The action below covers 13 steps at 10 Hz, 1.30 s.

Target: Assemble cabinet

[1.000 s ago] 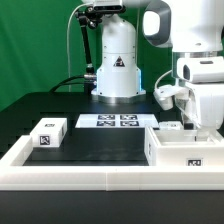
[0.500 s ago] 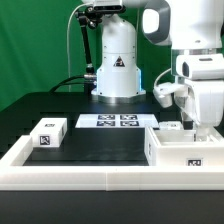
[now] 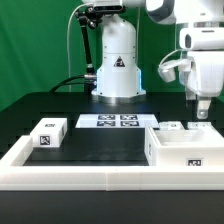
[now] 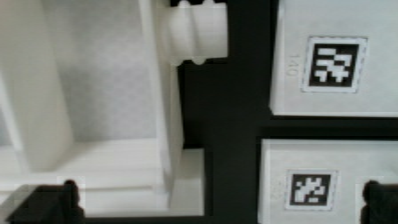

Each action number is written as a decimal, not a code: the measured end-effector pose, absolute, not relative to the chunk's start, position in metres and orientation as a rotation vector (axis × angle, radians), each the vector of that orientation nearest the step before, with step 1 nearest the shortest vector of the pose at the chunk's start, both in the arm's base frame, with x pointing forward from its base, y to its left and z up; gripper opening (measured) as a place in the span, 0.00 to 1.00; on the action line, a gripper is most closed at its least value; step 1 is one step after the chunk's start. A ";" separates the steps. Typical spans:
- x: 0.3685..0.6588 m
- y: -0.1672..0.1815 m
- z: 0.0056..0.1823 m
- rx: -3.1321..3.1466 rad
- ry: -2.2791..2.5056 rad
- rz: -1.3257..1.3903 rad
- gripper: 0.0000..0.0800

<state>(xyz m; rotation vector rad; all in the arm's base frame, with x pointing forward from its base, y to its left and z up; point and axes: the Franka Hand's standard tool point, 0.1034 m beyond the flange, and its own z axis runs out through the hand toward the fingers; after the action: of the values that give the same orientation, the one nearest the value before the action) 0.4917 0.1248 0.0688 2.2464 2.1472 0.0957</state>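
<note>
The white cabinet shell (image 3: pixel 183 150) stands at the exterior view's right, just inside the rim, with a tag on its front. Two small white drawer blocks (image 3: pixel 172 127) (image 3: pixel 201 127) lie close behind it. A third tagged block (image 3: pixel 48 133) lies far off at the exterior view's left. My gripper (image 3: pixel 201 112) hangs open a little above the blocks behind the shell and holds nothing. In the wrist view the shell (image 4: pixel 89 100) shows round pegs on its wall. The two tagged blocks (image 4: pixel 329 65) (image 4: pixel 320 185) lie beside it, and the dark fingertips (image 4: pixel 45 205) of my gripper (image 4: pixel 210 205) stand wide apart.
The marker board (image 3: pixel 120 121) lies flat at the middle back of the black table. A low white rim (image 3: pixel 90 172) frames the table's front and sides. The arm's white base (image 3: pixel 117 62) stands behind the marker board.
My gripper has risen from beside the blocks behind the shell and shifted slightly to the exterior view's right, still open. The parts have not moved.
</note>
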 end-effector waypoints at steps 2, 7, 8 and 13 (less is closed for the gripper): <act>0.492 0.124 0.068 2.253 2.143 0.094 1.00; 0.458 0.143 0.065 2.313 2.099 0.102 1.00; 0.449 0.147 0.064 2.308 2.114 0.091 1.00; 0.428 0.178 0.049 2.320 2.144 0.120 1.00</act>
<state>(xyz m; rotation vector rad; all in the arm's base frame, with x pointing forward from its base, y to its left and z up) 0.4285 0.1775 0.0493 2.3204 2.1436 0.1201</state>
